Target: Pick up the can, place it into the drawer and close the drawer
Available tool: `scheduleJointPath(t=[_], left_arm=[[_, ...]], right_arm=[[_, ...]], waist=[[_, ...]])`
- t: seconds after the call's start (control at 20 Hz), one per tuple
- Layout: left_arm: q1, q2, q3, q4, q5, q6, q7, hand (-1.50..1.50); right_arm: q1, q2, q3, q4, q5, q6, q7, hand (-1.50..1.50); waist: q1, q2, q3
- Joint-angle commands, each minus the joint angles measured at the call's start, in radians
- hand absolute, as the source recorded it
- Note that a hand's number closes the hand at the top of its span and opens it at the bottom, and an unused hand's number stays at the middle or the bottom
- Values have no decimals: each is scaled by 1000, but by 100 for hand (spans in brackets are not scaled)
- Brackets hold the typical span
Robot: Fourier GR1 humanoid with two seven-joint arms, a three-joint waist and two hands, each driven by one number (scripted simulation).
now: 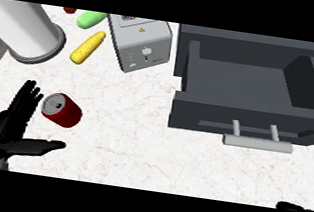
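Head view, and the red can [62,110] is standing upright on the white marbled table [136,145], left of centre, silver top facing up. Right beside it, on its left, there's the left robot hand [10,125], fingers [27,97] stretched out straight and pointing away from the robot, thumb [39,145] splayed out to the right just below the can, holding nothing; whether the fingertips touch the can, I can't tell. Off to the right, well apart from the can, the dark grey drawer [244,118] stands pulled wide open, its pale handle [257,143] facing us. Along the far edge sit a toaster [140,42], a corn cob [88,48], a green vegetable [92,19] and a tall white cylinder [21,26]. Down in the lower right corner, just a sliver of the right robot hand [300,208], and its state can't be told.
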Motion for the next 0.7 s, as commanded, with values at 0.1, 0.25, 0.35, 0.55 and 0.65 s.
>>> scheduleJointPath(t=[0.1,0.25,0.35,0.55,0.65], left_arm=[[-36,-16,-9,122,-36,49,-74,-150],[-12,39,27,173,2,-13,-95,-150],[-69,41,32,309,-31,17,-182,-150],[-196,70,61,471,10,-7,-199,-150],[-227,69,66,610,-14,10,-315,-150]], right_arm=[[34,-2,-44,-76,-58,36,43,-150],[32,23,-34,-32,-13,31,6,-150],[-80,-32,-57,-1,-27,11,83,-150],[8,32,0,-82,23,10,80,-150],[0,27,-28,-19,18,30,17,-150]], waist=[[0,-1,0],[2,-1,0],[3,0,0],[-1,0,0],[-3,1,-1]])
